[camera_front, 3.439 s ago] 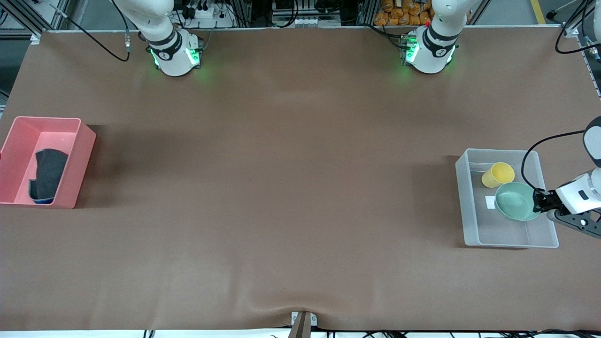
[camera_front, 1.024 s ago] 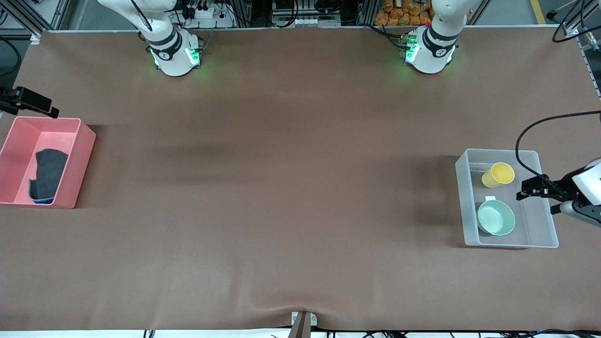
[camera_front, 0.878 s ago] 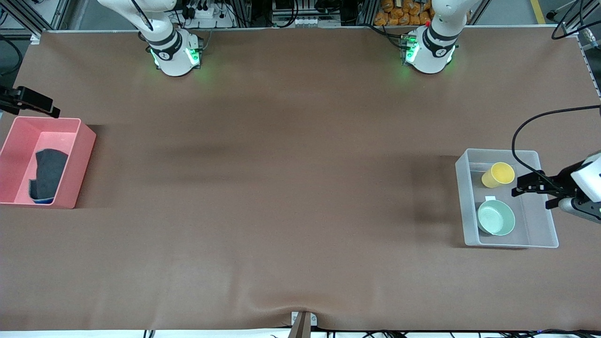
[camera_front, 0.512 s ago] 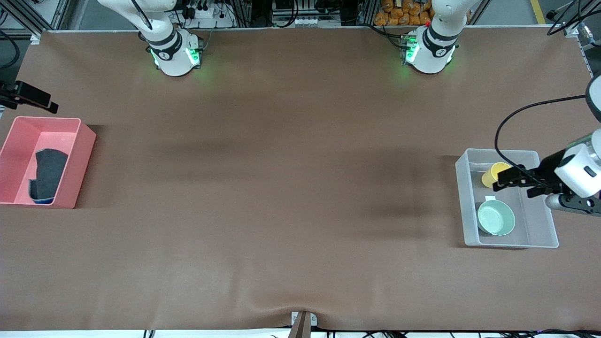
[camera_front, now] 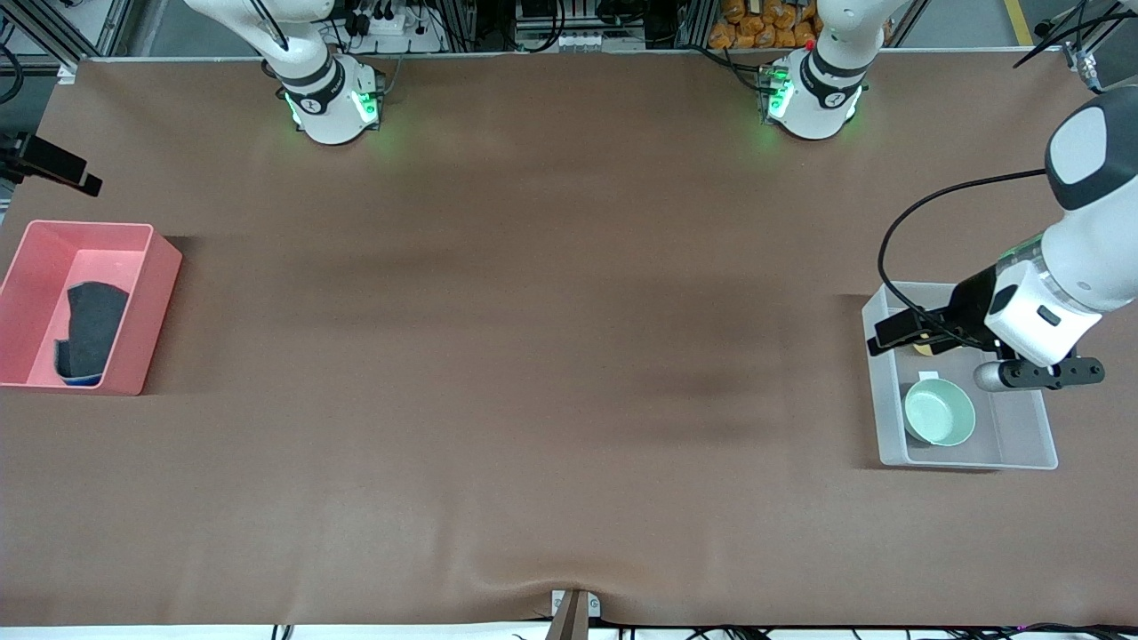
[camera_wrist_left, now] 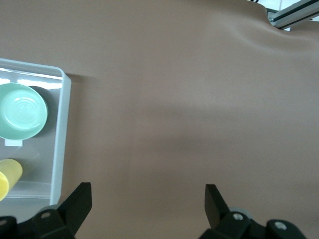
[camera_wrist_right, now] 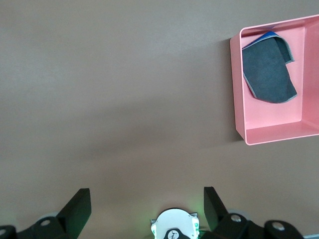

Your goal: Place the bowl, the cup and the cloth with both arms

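Note:
The mint-green bowl [camera_front: 940, 412] sits upright in the clear bin [camera_front: 876, 400], at the bin's end nearer the front camera. The yellow cup [camera_wrist_left: 6, 178] lies on its side in the same bin; my left arm hides most of it in the front view. The bowl also shows in the left wrist view [camera_wrist_left: 22, 110]. My left gripper [camera_front: 893, 331] is open and empty, up over the bin's rim toward the table's middle [camera_wrist_left: 147, 199]. The cloth [camera_front: 89, 331] lies dark-grey side up in the pink bin [camera_front: 156, 302]. My right gripper [camera_front: 53, 167] is open and empty, high above the table beside the pink bin [camera_wrist_right: 147, 204].
The right wrist view shows the pink bin [camera_wrist_right: 239, 99] with the cloth [camera_wrist_right: 269, 69] and the right arm's green-lit base [camera_wrist_right: 174, 226]. The brown table cover [camera_front: 533, 356] lies between the two bins, which stand at the table's two ends.
My left gripper let go of the bowl in the clear bin, then rose and moved toward the table's middle, covering the cup. My right gripper came into view and drifted slightly away from the pink bin.

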Controlling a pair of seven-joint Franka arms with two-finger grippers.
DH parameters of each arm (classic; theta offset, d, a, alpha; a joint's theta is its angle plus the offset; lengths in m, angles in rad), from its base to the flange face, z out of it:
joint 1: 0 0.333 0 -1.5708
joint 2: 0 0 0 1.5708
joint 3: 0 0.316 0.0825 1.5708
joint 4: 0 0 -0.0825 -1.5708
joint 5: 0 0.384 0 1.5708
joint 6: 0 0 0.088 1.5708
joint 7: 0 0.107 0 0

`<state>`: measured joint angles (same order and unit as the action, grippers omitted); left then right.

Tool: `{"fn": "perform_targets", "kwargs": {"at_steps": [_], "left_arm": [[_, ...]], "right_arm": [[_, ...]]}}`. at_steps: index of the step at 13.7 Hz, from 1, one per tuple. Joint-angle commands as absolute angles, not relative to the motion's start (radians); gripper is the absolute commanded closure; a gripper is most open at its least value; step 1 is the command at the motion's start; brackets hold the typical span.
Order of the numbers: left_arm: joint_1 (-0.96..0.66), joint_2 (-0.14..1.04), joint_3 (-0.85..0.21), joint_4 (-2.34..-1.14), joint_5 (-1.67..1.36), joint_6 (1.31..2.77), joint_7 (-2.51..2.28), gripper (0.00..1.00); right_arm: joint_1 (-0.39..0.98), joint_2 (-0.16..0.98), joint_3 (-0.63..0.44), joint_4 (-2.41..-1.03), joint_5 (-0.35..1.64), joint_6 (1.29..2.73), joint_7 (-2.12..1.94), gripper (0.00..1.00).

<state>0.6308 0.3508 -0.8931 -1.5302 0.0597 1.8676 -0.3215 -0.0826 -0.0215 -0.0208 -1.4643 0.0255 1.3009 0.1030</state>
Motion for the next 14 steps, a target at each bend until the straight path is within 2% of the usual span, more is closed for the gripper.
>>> {"fn": "perform_targets", "kwargs": {"at_steps": [1, 5, 8, 11, 13, 14], "left_arm": [[0.632, 0.29, -0.91, -1.548, 0.055, 1.858, -0.345, 0.0], [0.554, 0.267, -0.911, -1.548, 0.08, 1.858, -0.422, 0.0], [0.477, 0.267, -0.922, -1.546, 0.295, 1.839, -0.417, 0.0], [0.471, 0.261, -0.928, -1.545, 0.308, 1.833, -0.413, 0.0], [0.447, 0.235, -0.905, -1.543, 0.296, 1.829, -0.408, 0.0], [0.416, 0.209, -0.855, -1.54, 0.295, 1.821, -0.408, 0.0]], "right_arm": [[-0.083, -0.04, -0.021, -1.483, 0.025, 1.302, 0.12, 0.0], [-0.081, -0.035, -0.021, -1.476, 0.025, 1.338, 0.11, 0.0], [-0.08, -0.035, -0.02, -1.48, 0.025, 1.335, 0.11, 0.0], [-0.077, -0.034, -0.017, -1.474, 0.023, 1.335, 0.115, 0.0], [-0.077, -0.032, -0.017, -1.473, 0.023, 1.335, 0.113, 0.0], [-0.077, -0.032, -0.017, -1.471, 0.023, 1.335, 0.118, 0.0]]}}
